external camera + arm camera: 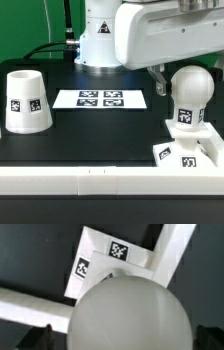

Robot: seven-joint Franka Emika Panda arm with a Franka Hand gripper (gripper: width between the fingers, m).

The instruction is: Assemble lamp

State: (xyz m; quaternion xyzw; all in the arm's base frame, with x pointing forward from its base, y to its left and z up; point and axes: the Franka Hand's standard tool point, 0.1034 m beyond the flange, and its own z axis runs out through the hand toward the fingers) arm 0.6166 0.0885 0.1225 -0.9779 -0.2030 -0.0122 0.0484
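The two-finger gripper (125, 340) of the white robot arm (150, 30) is wide open and holds nothing. In the wrist view its dark fingertips (44, 338) stand one on each side of the white plastic round-headed bulb (190, 90), with a dark gap between each tip and the head. In the exterior view one dark finger (157, 83) hangs just beside the bulb head at its 9 o'clock. The other finger cannot be made out there. The bulb stands upright, and its tagged stem meets the top step of the square stepped white plastic base (186, 151). The base sits at 4 o'clock in the exterior view, in the corner of the low white rail (100, 183). The rail runs along the near edge of the black table (100, 135) and turns up beside the base at its 3 o'clock. Whether the base touches the rail cannot be told. The white tapered conical plastic shade (27, 101) stands at 9 o'clock in the exterior view with its narrow end up, well apart from the bulb. The marker board (100, 98) lies flat between them, nearer 12 o'clock, in front of the arm's pedestal. An open stretch of black table runs from the shade at 9 o'clock to the base, bounded at 6 o'clock by the rail.
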